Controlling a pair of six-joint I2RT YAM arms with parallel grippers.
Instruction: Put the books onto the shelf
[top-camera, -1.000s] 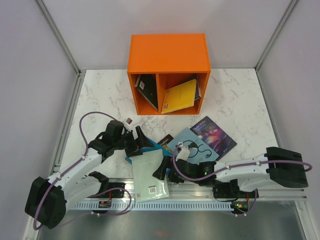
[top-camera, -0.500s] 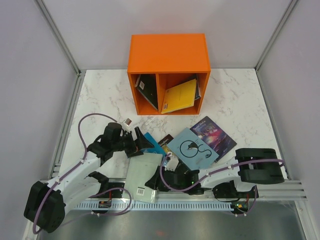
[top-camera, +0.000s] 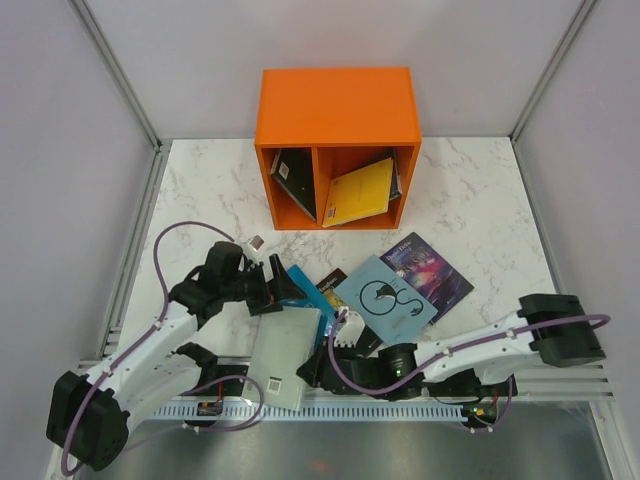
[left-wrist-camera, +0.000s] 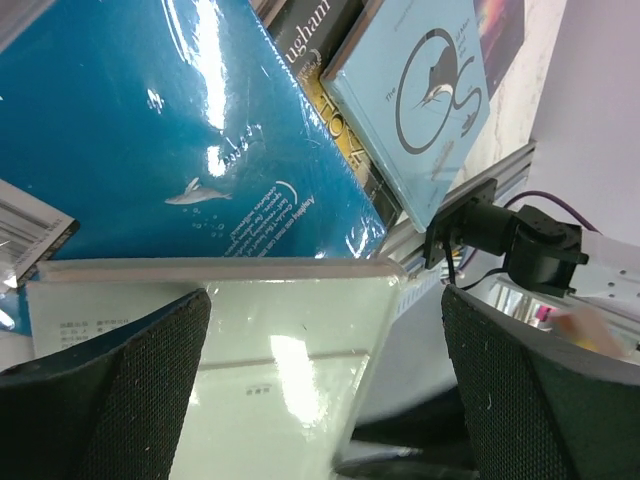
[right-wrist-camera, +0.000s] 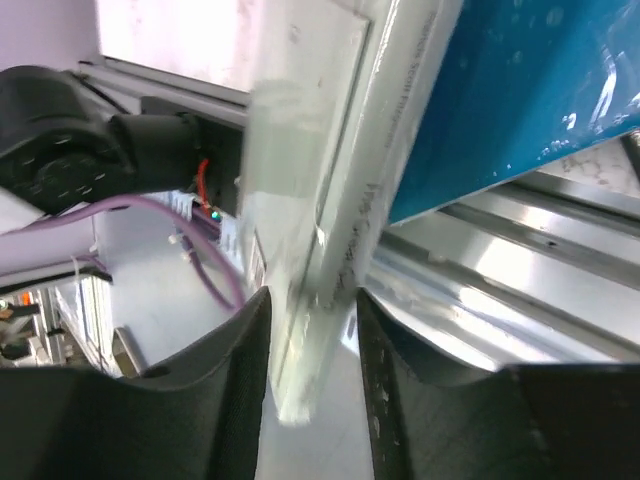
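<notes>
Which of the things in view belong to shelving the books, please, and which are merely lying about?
Job: orange shelf; yellow book and dark book already inside it; pale book in the right hand; teal book; light blue book; galaxy book; black book.
Just there: aluminium rail; purple cable; marble table.

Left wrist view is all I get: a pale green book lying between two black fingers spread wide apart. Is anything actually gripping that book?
Observer: Yes. The right wrist view shows the right arm's fingers closed on the pale green book, pinching its edge.
Operator: Are any books on the shelf? I can't see it.
Observer: Yes. The top view shows a dark book in the orange shelf's left compartment and a yellow book leaning in its right one.
</notes>
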